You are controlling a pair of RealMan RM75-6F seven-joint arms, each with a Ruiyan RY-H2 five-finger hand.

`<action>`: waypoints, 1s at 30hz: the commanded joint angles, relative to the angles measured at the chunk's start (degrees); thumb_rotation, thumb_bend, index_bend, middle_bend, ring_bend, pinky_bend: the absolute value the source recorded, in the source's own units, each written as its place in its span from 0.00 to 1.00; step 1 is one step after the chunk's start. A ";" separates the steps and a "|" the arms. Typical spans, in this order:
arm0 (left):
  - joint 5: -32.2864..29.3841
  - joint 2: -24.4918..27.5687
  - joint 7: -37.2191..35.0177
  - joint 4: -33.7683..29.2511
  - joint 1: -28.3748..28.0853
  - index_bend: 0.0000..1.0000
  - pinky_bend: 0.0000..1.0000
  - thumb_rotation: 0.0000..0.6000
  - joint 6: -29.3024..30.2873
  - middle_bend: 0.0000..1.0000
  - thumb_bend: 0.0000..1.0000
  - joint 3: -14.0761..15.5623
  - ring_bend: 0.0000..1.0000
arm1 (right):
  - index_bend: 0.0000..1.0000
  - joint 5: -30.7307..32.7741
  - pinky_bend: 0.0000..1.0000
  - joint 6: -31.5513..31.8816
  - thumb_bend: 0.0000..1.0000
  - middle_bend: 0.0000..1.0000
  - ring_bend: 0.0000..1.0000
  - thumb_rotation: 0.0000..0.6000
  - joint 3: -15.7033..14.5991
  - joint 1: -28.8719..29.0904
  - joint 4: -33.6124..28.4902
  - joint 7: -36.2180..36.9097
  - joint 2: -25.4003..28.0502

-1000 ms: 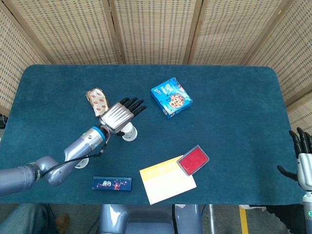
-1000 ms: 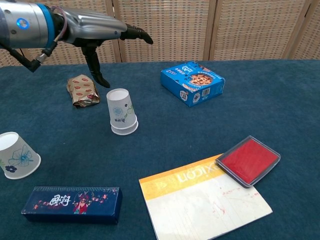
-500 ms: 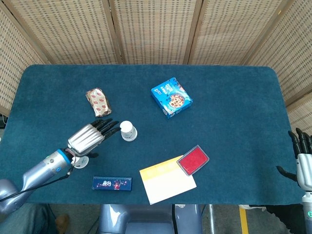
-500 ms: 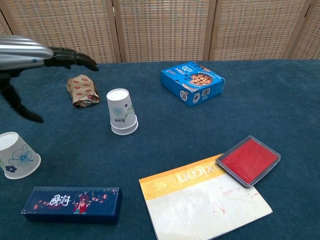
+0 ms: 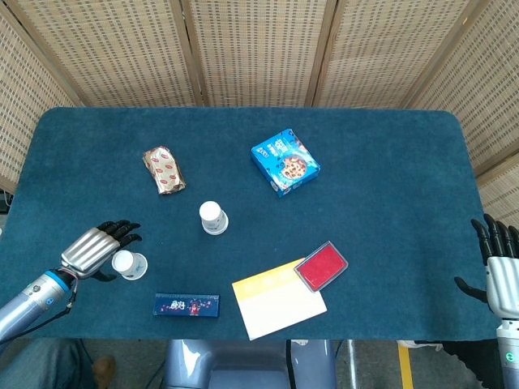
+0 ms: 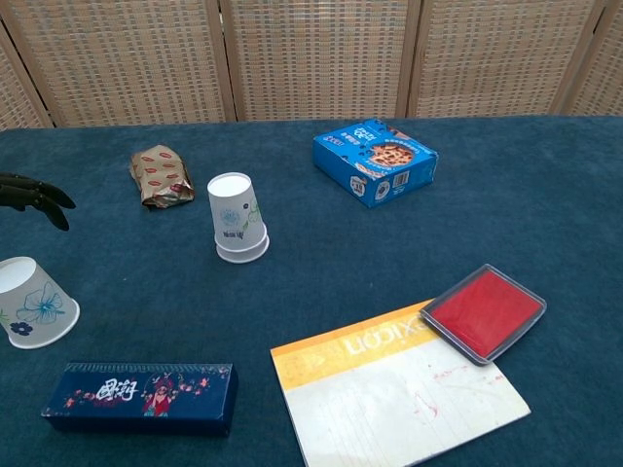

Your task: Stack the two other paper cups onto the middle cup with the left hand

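Note:
Near the table's middle, a white paper cup stack (image 5: 213, 217) (image 6: 237, 219) stands upside down, one cup nested over another. A third cup (image 5: 130, 264) (image 6: 34, 304), with a blue flower print, sits upside down at the front left. Just left of that cup hovers my left hand (image 5: 96, 247), empty, its dark fingers (image 6: 34, 195) stretched out toward the cup's far side and not touching it. My right hand (image 5: 496, 259) hangs off the table's right edge, fingers spread, holding nothing.
A red-patterned snack packet (image 5: 164, 169) lies behind the stack. A blue cookie box (image 5: 285, 162) sits at the back centre. A dark blue long box (image 5: 186, 305), a yellow-white booklet (image 5: 278, 300) and a red pad (image 5: 320, 265) line the front.
My left hand has drawn back from above the cup stack, moving left and toward the front edge, and is now beside the lone cup. The cups have not moved.

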 commanded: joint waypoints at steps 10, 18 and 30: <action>-1.07 -0.88 -1.96 1.22 -0.03 0.40 0.29 1.00 -3.84 0.29 0.00 -0.82 0.26 | 0.00 0.40 0.00 -0.12 0.00 0.00 0.00 1.00 0.15 -0.07 0.08 0.46 0.15; -1.81 -1.83 -3.11 2.39 0.28 0.51 0.35 1.00 -4.97 0.37 0.13 -1.41 0.34 | 0.00 0.49 0.00 -0.10 0.00 0.00 0.00 1.00 0.18 -0.10 0.06 0.45 0.20; -0.85 2.53 -6.97 -1.82 -0.26 0.54 0.37 1.00 -0.27 0.40 0.16 -5.02 0.36 | 0.00 0.44 0.00 0.15 0.00 0.00 0.00 1.00 0.17 -0.24 -0.13 0.46 0.27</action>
